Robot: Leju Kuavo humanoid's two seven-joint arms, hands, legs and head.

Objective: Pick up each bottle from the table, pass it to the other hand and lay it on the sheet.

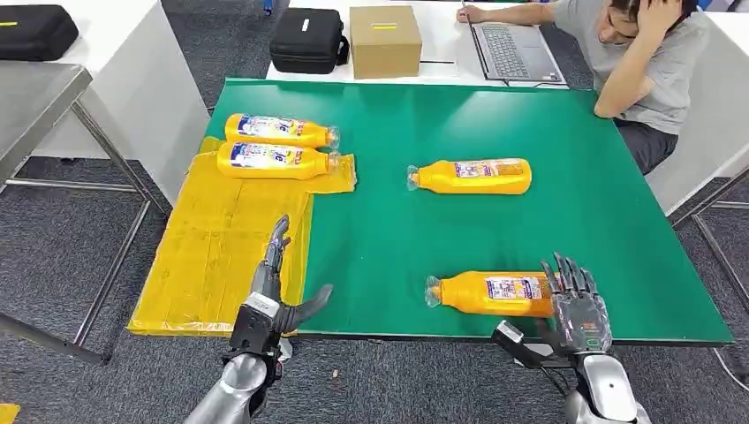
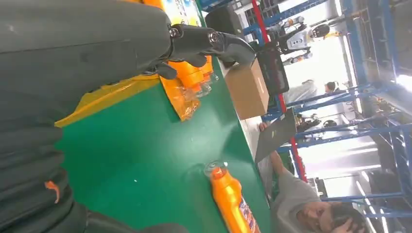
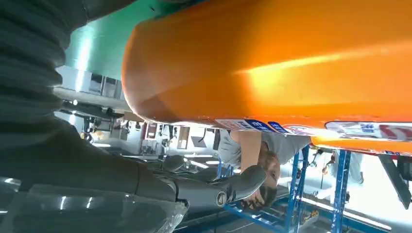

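Right hand (image 1: 578,307) is seen at the base of the near orange bottle (image 1: 490,292); fingers spread, contact hard to judge, grip cannot be told. Left hand (image 1: 276,296) is held wide, empty, over the yellow sheet (image 1: 212,256) edge; two bottles (image 1: 278,147) lie beyond it.

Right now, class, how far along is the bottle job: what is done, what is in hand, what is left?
Done: two bottles lie on the yellow sheet. In hand: nothing is gripped yet; the right hand is at the base of the near bottle, fingers apart, while the left hand waits open by the sheet. Left: that bottle and the far bottle on the green table.
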